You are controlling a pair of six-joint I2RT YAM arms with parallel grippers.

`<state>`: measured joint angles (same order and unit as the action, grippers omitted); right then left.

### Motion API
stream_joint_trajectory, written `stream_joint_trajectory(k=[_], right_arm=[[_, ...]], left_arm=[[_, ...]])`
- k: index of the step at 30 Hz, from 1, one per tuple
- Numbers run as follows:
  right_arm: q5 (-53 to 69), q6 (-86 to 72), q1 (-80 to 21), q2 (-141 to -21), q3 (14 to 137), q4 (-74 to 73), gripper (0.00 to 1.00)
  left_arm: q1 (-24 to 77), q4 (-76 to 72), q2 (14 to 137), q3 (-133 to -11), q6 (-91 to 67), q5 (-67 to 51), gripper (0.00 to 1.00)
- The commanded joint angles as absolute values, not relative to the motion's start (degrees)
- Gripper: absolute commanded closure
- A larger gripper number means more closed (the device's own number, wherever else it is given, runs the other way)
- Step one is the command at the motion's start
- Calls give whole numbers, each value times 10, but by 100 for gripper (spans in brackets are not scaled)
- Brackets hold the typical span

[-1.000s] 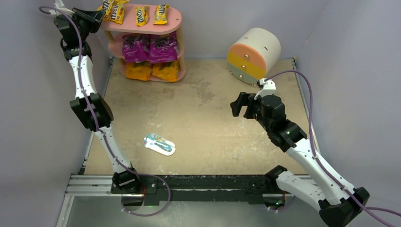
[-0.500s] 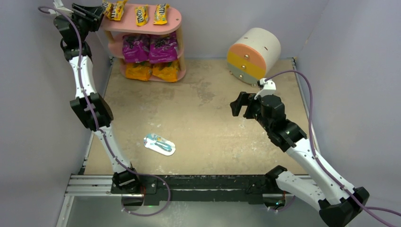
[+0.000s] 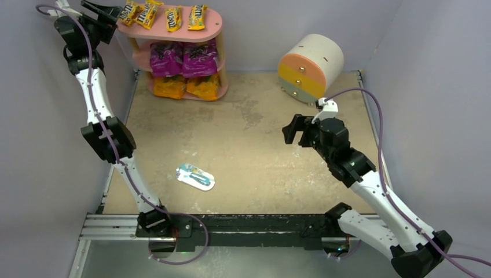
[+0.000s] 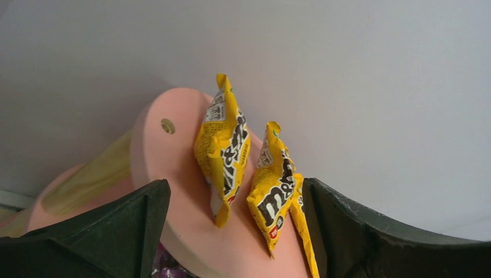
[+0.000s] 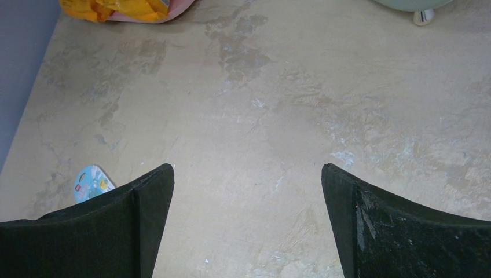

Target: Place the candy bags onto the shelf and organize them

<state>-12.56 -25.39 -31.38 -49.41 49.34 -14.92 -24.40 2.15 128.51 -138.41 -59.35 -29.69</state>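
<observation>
In the left wrist view the left hand (image 4: 235, 182) hides most of the shelf (image 4: 173, 156) below its top board, and one finger (image 4: 359, 231) half covers a third small yellow pack (image 4: 300, 229). From above, we cannot read the print on the purple bags (image 3: 184, 58). In the right wrist view the right hand (image 5: 248, 166) hides most of the light-blue packet (image 5: 90, 184), and the top edge cuts the orange bags (image 5: 110, 8) and drum cabinet (image 5: 411, 4).

Ahead of me: cream drum cabinet (image 3: 311, 66), orange and yellow drawers, far right; flat light-blue packet (image 3: 195, 176) lying on beige table (image 3: 255, 139), nearer.
</observation>
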Motion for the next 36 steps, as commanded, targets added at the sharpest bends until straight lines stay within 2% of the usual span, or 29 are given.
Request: stream_joint_trajectory(k=[1,7,10,16,20,25,28,32,36], right_arm=[[-133,-261,-314,-489,490,-137,1],[-143,-267,-314,-490,492,-140,1],[-154,-274,-313,-480,487,-131,1],[-178,-292,-314,-443,436,-95,1],[-208,-318,-314,-412,402,-101,1],[-258,-352,-314,-370,352,-118,1],[-265,-356,-314,-351,326,-134,1],[-259,-348,-314,-327,310,-142,1],[-259,-348,-314,-300,291,-127,1]], left_arm=[[-257,79,1245,-1386,-541,-302,12],[-265,128,1195,-1365,-486,-292,9],[-264,155,1124,-1297,-442,-279,8],[-218,91,850,-905,-385,-154,6],[-78,112,704,-699,-341,-39,5],[-5,18,554,-425,-409,-53,3],[25,77,501,-369,-396,5,3],[25,175,472,-390,-374,83,2],[25,181,444,-395,-369,90,2]])
